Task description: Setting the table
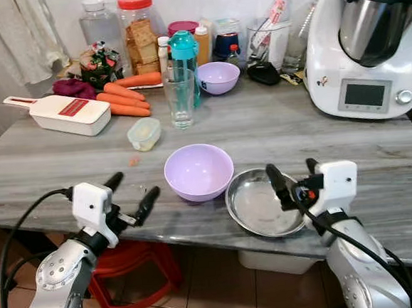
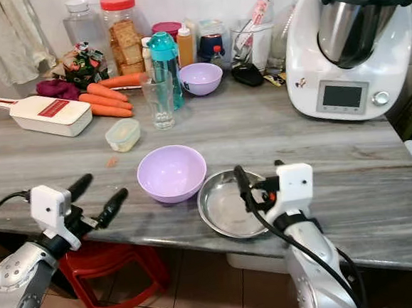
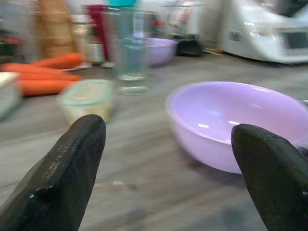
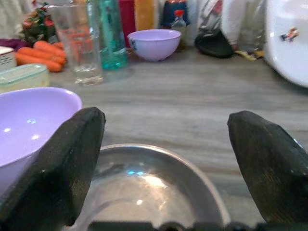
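A lilac bowl (image 1: 199, 170) stands near the counter's front edge. Touching its right side is a shallow steel dish (image 1: 260, 205), close to the edge. My left gripper (image 1: 130, 193) hovers open at the front edge, left of the lilac bowl, with nothing between its fingers. In the left wrist view the bowl (image 3: 240, 115) lies ahead of it. My right gripper (image 1: 294, 178) is open over the right side of the steel dish, holding nothing. The dish (image 4: 154, 187) sits just below its spread fingers. Further back are a clear glass (image 1: 179, 97) and a second lilac bowl (image 1: 218, 76).
A small lidded tub (image 1: 144, 133), carrots (image 1: 124, 97) and a white slicer (image 1: 63, 113) lie at the left. A teal bottle (image 1: 183, 56) and jars line the back wall. A big white kitchen machine (image 1: 365, 41) stands at the back right. A red stool (image 1: 132, 263) sits under the counter.
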You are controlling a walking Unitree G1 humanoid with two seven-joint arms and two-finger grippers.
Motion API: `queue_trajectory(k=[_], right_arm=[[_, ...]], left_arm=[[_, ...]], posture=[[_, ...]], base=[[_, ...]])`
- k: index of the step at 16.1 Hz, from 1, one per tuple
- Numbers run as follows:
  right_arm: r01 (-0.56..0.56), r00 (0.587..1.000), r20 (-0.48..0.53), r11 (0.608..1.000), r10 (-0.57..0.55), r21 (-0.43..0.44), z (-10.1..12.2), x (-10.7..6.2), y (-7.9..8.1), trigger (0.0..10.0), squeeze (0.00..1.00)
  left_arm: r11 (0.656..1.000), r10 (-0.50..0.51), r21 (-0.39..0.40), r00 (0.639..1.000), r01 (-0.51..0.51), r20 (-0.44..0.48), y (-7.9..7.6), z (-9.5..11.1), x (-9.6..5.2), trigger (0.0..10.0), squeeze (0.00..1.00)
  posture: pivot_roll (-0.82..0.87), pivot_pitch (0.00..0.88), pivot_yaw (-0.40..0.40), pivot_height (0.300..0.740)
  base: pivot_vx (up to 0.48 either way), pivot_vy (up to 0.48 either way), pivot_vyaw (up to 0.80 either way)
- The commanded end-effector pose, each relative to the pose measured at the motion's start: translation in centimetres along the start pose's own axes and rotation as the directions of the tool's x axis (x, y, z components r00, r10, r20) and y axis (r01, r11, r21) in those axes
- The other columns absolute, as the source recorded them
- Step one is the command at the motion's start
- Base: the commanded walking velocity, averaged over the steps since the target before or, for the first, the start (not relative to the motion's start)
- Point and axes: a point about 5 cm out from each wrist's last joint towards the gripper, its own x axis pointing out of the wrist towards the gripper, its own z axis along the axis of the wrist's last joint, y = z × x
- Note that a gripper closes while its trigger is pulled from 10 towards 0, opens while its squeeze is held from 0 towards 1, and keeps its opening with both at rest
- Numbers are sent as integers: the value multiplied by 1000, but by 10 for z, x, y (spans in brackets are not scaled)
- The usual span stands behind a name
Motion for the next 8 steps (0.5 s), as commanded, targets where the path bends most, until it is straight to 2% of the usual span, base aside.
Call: queue_trajectory(k=[1,2,3,5,8], right_arm=[[29,999,44,1000,-29,5,10,-2,-2,10000,0],[62,997,46,998,-63,15,9,-4,-5,10000,0],[77,996,41,997,-78,30,7,-5,-7,10000,0],[75,996,56,997,-76,21,8,-6,-7,10000,0],[88,994,68,996,-90,24,9,-11,-9,10000,0]], left_arm=[[994,105,10,994,-105,-3,10,2,1,10000,0],[982,189,27,982,-189,-15,12,1,1,10000,0],[970,235,62,972,-234,-10,7,-3,1,10000,0],[962,263,76,965,-262,-6,3,-4,1,10000,0],[949,307,82,952,-304,-22,1,-8,-1,10000,0]], posture=[[-10,0,2,740],[-7,0,8,740],[1,0,9,740],[0,0,13,740],[-2,0,12,740]], base=[[0,0,0],[0,0,0],[0,0,0],[0,0,-522],[0,0,0]])
